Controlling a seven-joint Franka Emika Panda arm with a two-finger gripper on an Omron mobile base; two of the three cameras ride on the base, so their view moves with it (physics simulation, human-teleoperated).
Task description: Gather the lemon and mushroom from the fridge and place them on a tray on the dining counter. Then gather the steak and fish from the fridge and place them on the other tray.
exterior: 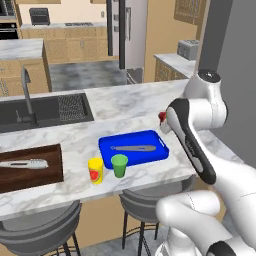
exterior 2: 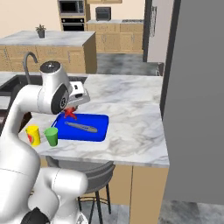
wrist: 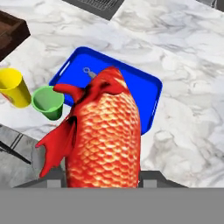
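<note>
One fish [wrist: 103,135] — clamped in the hand [wrist: 103,181] — above the blue tray [wrist: 148,94].

Glossy scaly fish [wrist: 105,131], veined marble dining counter [wrist: 183,105]

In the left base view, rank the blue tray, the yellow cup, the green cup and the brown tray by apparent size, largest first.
1. blue tray
2. brown tray, cut off by the left edge, so its rank against the blue one is unsure
3. yellow cup
4. green cup, close to the yellow one in size
</note>
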